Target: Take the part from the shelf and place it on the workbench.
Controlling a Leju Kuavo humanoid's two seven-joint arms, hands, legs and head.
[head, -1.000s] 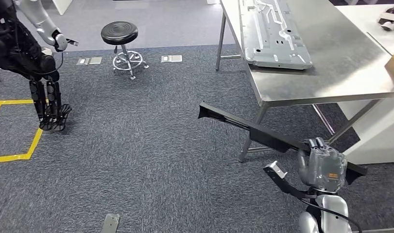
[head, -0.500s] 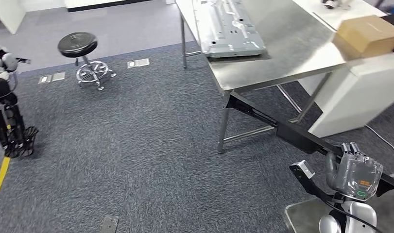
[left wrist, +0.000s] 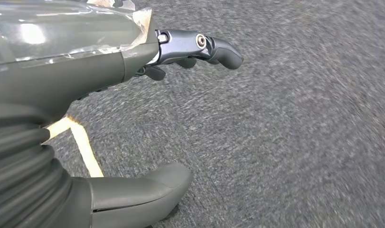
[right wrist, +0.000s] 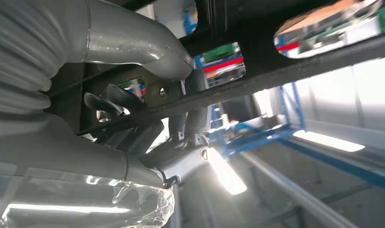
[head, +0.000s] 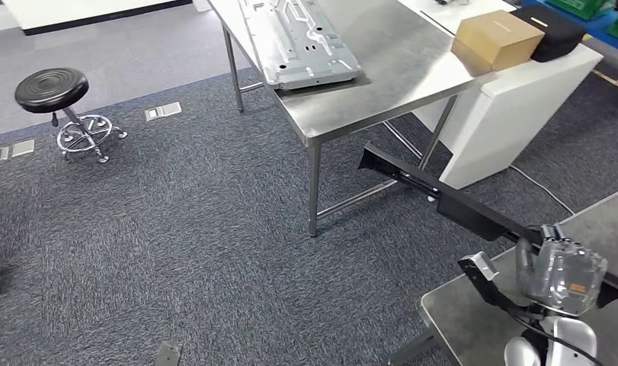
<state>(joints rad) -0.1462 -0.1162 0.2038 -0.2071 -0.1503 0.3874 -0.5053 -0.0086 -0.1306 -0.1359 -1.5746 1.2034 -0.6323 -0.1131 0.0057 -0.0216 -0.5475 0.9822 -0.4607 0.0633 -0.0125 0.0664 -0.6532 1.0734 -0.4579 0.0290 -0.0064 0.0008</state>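
Swinging right since the earlier frame, the head camera now puts the bench (head: 382,53) at 12 o'clock and the stool (head: 52,90) at 10. At 4 o'clock the right robot hand (head: 558,268) grips the long black part (head: 450,202), held low beside the bench leg, the hand above a second table. Left robot hand (left wrist: 133,118) hangs over carpet, fingers apart, holding nothing.

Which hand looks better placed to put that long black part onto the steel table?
The right hand: it grips the long black part, whose far end lies beside the workbench. The left hand hangs over carpet.
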